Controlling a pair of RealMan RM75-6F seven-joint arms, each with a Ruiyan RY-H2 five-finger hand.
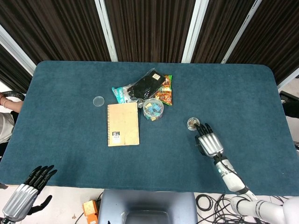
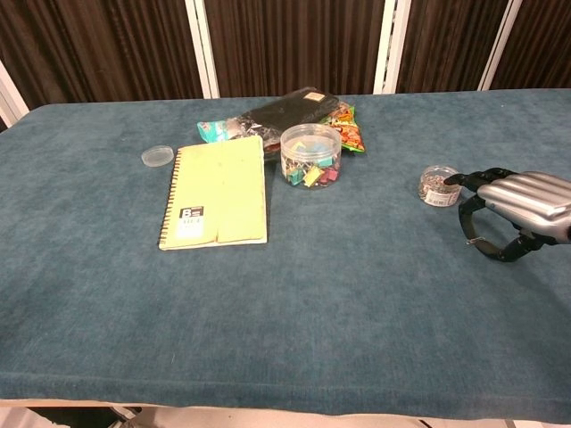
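My right hand (image 2: 513, 209) hovered low over the blue table (image 2: 357, 294), thumb and forefinger closed together, pinching a small metal clip. Its other fingertips (image 2: 457, 178) reached the small clear pot of metal clips (image 2: 438, 185), which stood on the cloth at the right, just left of the hand; whether they touched it I could not tell. My left hand (image 1: 29, 192) hung off the near left edge, fingers apart and empty. A notebook (image 2: 217, 192) lay well to the left.
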